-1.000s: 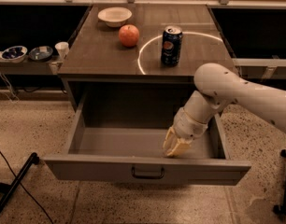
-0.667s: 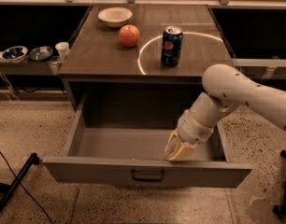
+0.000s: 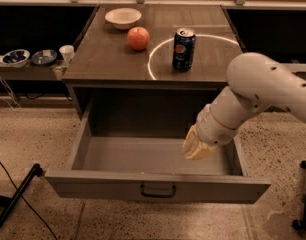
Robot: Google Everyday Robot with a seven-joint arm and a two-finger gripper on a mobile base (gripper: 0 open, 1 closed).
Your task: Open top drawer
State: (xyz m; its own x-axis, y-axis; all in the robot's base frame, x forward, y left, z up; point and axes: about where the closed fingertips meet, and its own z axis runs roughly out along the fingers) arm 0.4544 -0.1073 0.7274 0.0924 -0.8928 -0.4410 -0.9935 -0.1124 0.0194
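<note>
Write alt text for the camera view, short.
The top drawer stands pulled far out, the robot's gripper low over its right side. A bowl, an apple and a soda can sit on the counter above.

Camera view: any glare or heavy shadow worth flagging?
Camera view: warm, dim light; a bright ring of glare on the tabletop surrounds the can; the cavity behind the top drawer is in deep shadow; the tool, over the drawer's right end, is well lit.

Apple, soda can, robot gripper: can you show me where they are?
apple [image 3: 138, 38], camera view, middle of its red skin.
soda can [image 3: 184, 49], camera view, its blue side.
gripper [image 3: 198, 148], camera view, its yellowish end, at the open top drawer [image 3: 93, 183], right side.
</note>
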